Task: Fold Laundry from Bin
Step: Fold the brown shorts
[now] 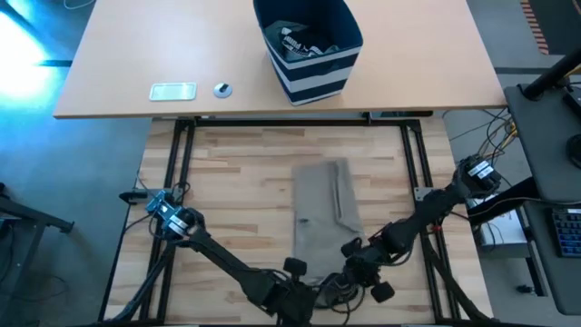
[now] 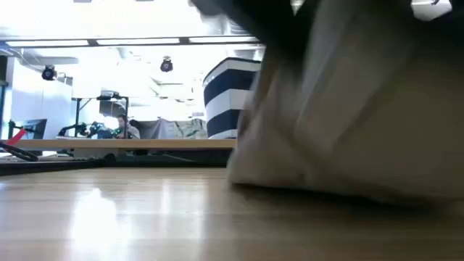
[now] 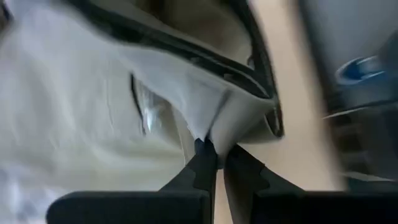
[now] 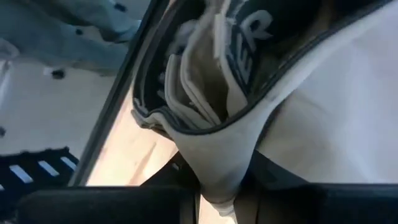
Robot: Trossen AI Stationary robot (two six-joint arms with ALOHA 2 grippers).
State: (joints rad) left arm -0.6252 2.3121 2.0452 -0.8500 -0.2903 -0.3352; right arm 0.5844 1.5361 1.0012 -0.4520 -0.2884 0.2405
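White device [image 1: 172, 91]: flat, on the far tan desk toward its left end, a small round object [image 1: 222, 89] just beside it on the right.

Left arm: reaches from its base at the left side of the slatted table [image 1: 236, 163] down and inward to the near edge.

Left gripper [image 3: 216, 163]: at the near edge of the table, at the near left corner of the beige garment [image 1: 325, 218] — fingers together, pinching the dark-trimmed hem of the cloth, seen close in the left wrist view.

Beige garment: lies flat and lengthwise in the middle of the slatted table, well apart from the bin; near end bunched where both grippers meet it. In the low view it fills the right side as a blurred pale mass [image 2: 355, 123] resting on the wood.

Bin [image 1: 309, 45]: navy with white stripes near the base, upright on the far tan desk, right of the white device; dark and grey cloth pieces [image 1: 304, 41] show inside.

Right gripper [image 4: 217, 202]: at the near right corner of the beige garment — fingers clamped on a fold of the pale hem, which bulges out between them in the right wrist view.

Right arm: runs from its base at the right side of the table down and inward to that corner.
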